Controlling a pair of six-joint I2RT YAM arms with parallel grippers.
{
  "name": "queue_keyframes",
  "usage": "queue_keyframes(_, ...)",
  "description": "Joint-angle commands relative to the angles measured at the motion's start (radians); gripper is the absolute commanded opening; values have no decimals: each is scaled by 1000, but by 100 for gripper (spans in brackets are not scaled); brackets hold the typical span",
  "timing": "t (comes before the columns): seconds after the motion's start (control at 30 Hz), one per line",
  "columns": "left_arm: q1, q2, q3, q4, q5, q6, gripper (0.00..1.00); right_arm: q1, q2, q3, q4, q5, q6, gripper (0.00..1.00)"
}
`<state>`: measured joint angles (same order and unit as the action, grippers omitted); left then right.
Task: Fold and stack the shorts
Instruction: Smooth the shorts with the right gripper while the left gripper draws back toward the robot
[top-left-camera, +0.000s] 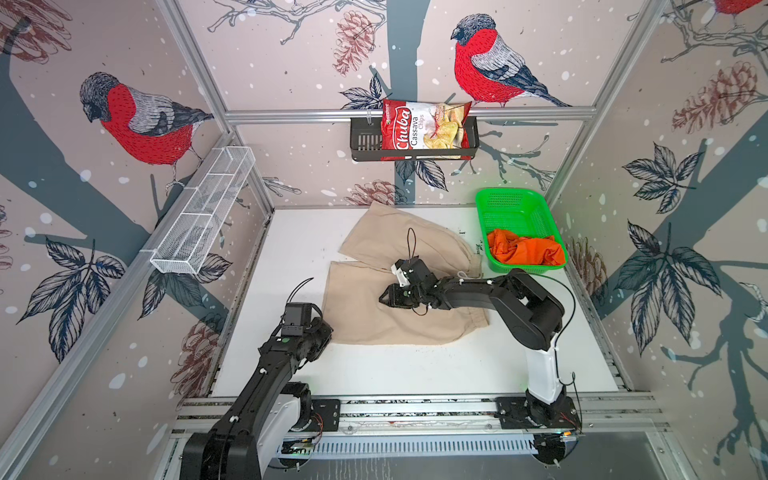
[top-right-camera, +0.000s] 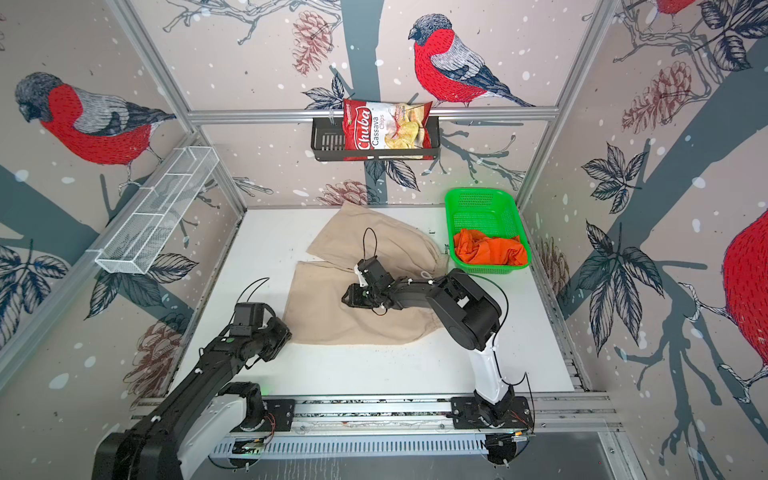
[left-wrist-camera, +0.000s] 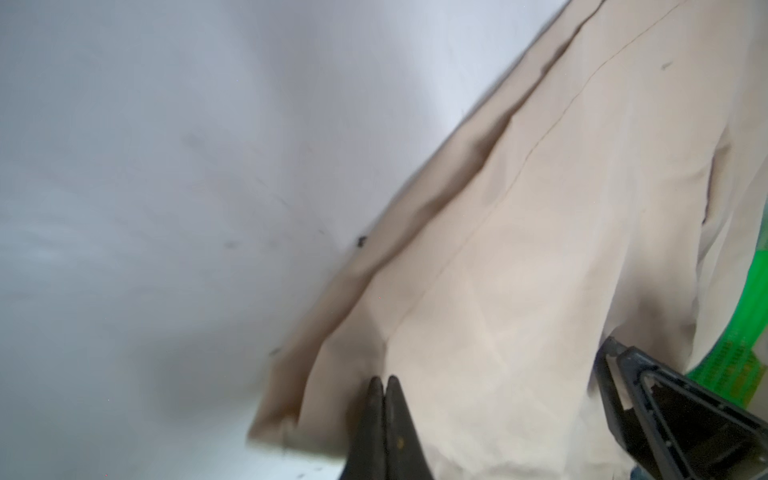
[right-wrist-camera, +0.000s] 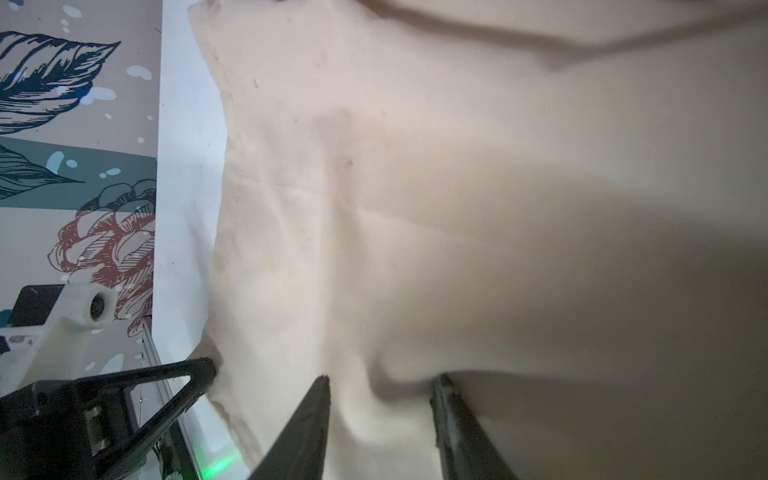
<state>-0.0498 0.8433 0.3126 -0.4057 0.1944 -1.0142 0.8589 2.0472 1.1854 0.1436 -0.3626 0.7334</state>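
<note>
1. Left gripper (left-wrist-camera: 384, 380): located at the near left corner of the plain beige cloth shorts (top-left-camera: 365, 307), towards the near left part of the white bench (top-left-camera: 291, 249). The jaws are fully closed, tip against tip. They pinch the hem of the beige shorts, and creases in the cloth run out from the pinch point.

2. Right gripper (right-wrist-camera: 380, 380): located over the middle of the beige shorts, reaching in from the right side of the bench. The jaws stand partly open. Both fingertips (right-wrist-camera: 318, 395) press down on the cloth, and a low ridge of cloth bulges up in the gap between them. The jaws are not closed on this ridge.

3. Beige shorts: spread over the centre of the bench. One leg points to the left edge and the other to the far edge. The waist with its white drawstring (top-left-camera: 463, 274) lies towards the right edge.

4. Green perforated plastic basket (top-left-camera: 509, 192): stands at the far right corner of the bench. The bright orange cloth shorts (top-left-camera: 523, 249) lie crumpled in its near half.

5. Walls: a white wire-mesh rack (top-left-camera: 203, 212) hangs on the left wall. A black slotted metal shelf (top-left-camera: 363, 141) on the far wall holds a red and white chips bag (top-left-camera: 424, 129).
</note>
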Motion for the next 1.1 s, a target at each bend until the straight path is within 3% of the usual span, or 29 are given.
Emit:
queue_keyframes(0.0, 10, -43, 45, -63, -101, 16, 0, 12, 33, 82, -46, 5, 6, 44)
queue_keyframes(0.07, 10, -63, 71, -42, -76, 44, 1, 13, 28, 132, -45, -7, 10, 44)
queue_keyframes(0.17, 9, -60, 76, 57, 21, 65, 12, 10, -22, 163, -64, -11, -6, 44)
queue_keyframes(0.3, -9, 6, 51, 203, 152, 46, 21, -26, -128, 82, -53, -4, -4, 45)
queue_keyframes(0.47, -131, 124, 64, 268, 120, 49, 24, -100, -261, -119, -30, 24, 21, 45)
queue_keyframes(0.57, -145, 185, 66, 263, 123, 29, 24, -129, -316, -221, -26, 36, 29, 45)
queue_keyframes(0.8, -142, 181, 8, 238, 59, -38, 19, -163, -354, -390, 26, 39, 71, 45)
queue_keyframes(1.07, -28, 105, -55, 206, 25, -19, 16, -101, -258, -356, 95, 42, 123, 45)
